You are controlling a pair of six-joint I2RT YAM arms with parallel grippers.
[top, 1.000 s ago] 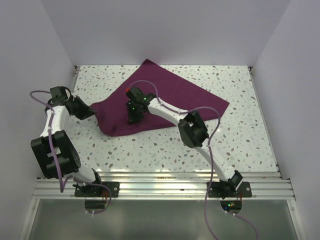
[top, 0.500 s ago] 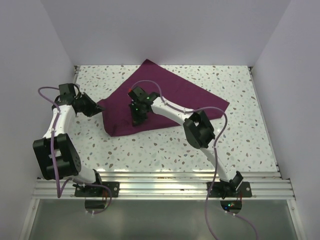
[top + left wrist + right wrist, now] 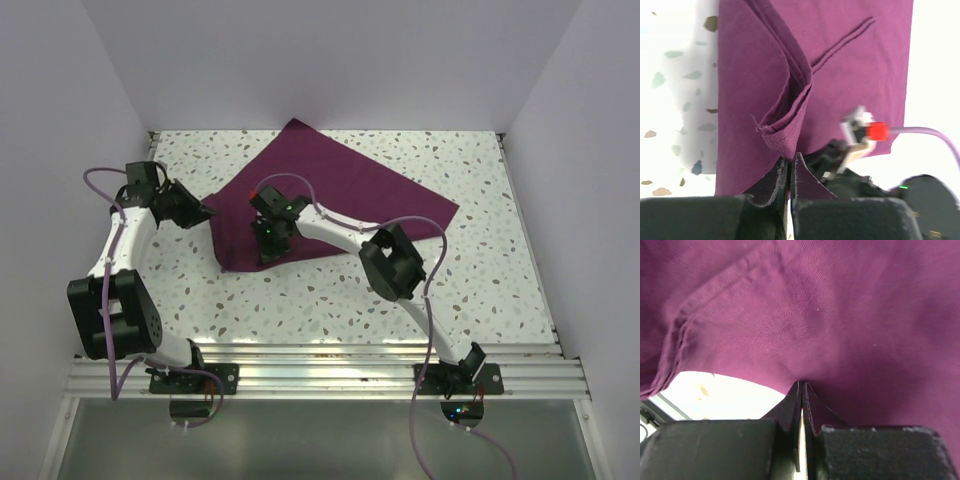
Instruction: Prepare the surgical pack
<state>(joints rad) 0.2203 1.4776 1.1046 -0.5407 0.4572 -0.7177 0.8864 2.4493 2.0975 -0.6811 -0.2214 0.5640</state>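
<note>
Top external view is showing a large plum-purple cloth (image 3: 340, 195) lying on the far middle of the white speckled surface (image 3: 480, 270). One corner is pointing toward the back wall and another is reaching out to the right. Its left portion is bunching into folded layers.

From the left, the left end effector (image 3: 206, 209) is reaching in at the cloth's left edge. It is clamping shut on that edge. In the left wrist view its dark fingers (image 3: 767, 189) are pressing together on a doubled-over fold of the fabric, which is rising into a small ridge just ahead of the tips.

Over the near-left part of the cloth, the right end effector (image 3: 267, 252) is pointing downward, close to the cloth's near edge. It is also shut, but only pressing on the fabric. In the right wrist view its fingers (image 3: 786, 412) are resting on the purple material, and the cloth is spreading across nearly the whole frame. A stacked hem is curving at the left, with a bright patch of the surface showing beneath it.

Both arms are touching the same cloth at separate spots, near one another.
</note>
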